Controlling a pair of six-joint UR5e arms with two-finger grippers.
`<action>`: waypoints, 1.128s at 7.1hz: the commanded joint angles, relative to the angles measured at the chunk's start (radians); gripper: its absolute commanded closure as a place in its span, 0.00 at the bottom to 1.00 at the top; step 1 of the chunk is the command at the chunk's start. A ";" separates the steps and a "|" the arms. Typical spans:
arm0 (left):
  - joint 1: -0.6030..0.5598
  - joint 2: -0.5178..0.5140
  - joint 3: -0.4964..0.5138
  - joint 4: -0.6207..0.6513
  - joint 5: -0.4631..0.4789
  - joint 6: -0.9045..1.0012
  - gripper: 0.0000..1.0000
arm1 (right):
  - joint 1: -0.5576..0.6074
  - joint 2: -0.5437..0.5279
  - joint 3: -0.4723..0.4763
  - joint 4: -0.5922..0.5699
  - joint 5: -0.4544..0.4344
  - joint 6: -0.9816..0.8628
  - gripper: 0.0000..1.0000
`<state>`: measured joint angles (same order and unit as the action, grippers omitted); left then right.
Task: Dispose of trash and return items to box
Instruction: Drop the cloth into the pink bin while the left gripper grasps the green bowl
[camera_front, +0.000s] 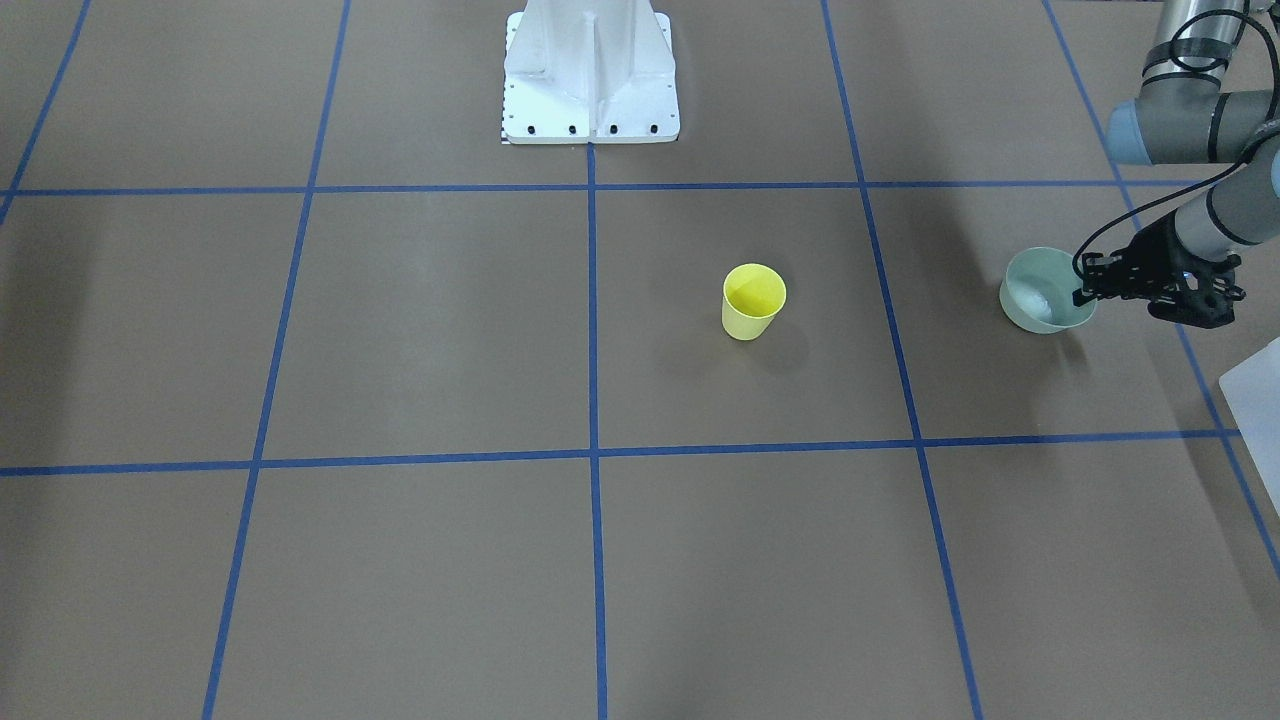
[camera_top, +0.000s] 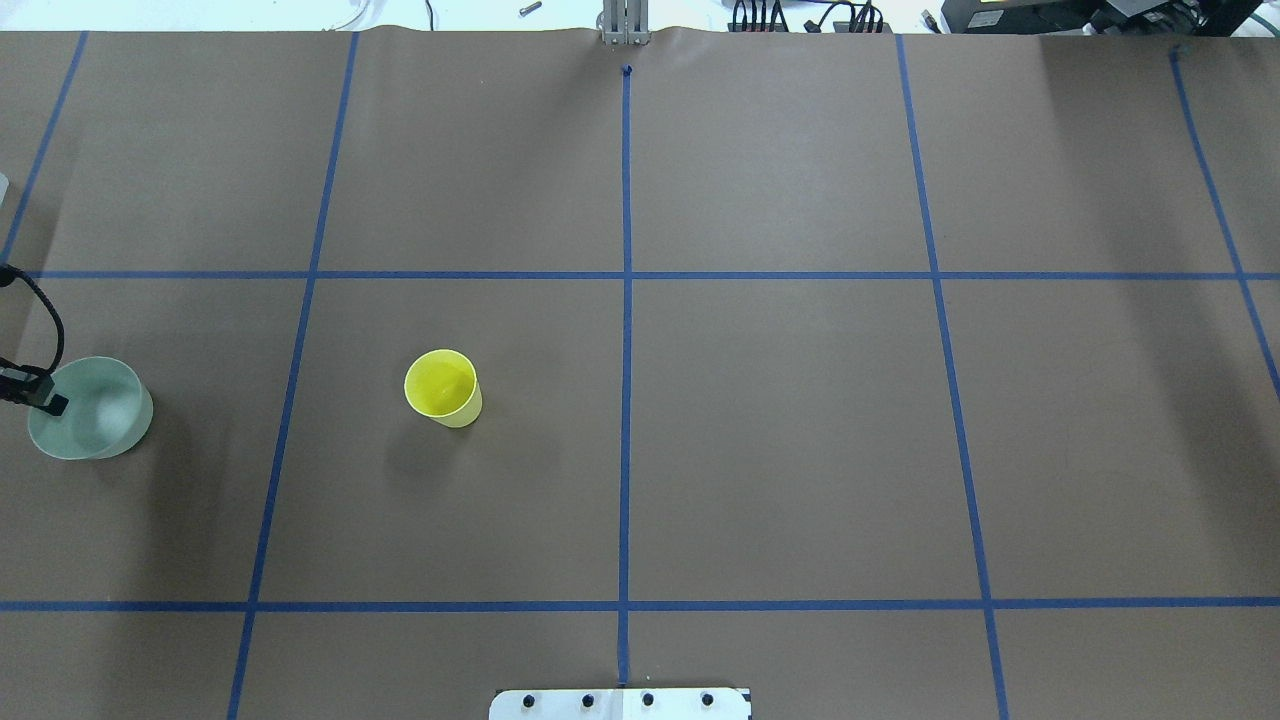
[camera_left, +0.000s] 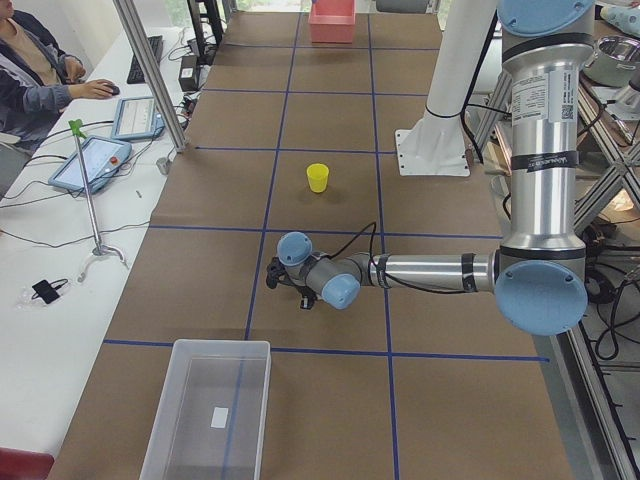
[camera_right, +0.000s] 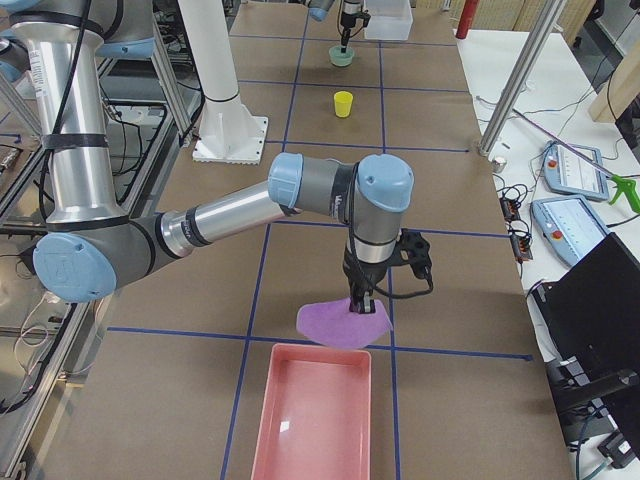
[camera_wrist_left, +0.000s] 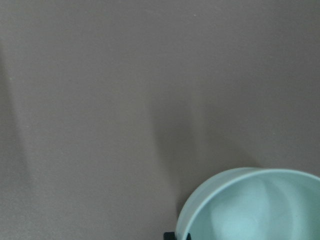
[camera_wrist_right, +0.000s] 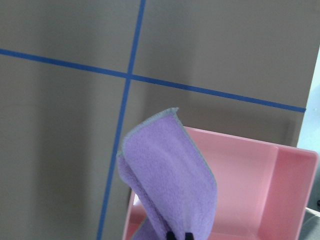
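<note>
Right gripper (camera_wrist_right: 179, 235), pinching the purple cloth (camera_wrist_right: 170, 180), should centre over the pink box (camera_wrist_right: 280, 165) just beneath before releasing; left gripper (camera_front: 1085, 285) grips the bowl (camera_front: 1030, 300) by its rim.

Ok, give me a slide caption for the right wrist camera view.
Right gripper holds a folded purple fleece cloth near the rim of the open pink plastic box.

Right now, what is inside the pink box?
The pink box looks empty except one small pale mark on its floor. The purple cloth, hanging from the right hand, hides part of that floor in the wrist view.
</note>
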<state>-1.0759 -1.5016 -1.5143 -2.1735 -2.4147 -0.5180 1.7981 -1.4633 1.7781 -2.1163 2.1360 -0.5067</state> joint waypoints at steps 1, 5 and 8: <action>-0.106 -0.017 -0.001 0.003 -0.111 0.009 1.00 | 0.067 -0.033 -0.121 0.047 -0.068 -0.134 1.00; -0.368 -0.262 0.031 0.518 -0.055 0.530 1.00 | 0.066 -0.121 -0.380 0.410 -0.039 -0.121 0.74; -0.548 -0.503 0.410 0.637 0.005 0.951 1.00 | 0.066 -0.124 -0.385 0.418 0.076 -0.067 0.00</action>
<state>-1.5628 -1.9252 -1.2599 -1.5535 -2.4188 0.2884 1.8638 -1.5896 1.3854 -1.7037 2.1856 -0.6048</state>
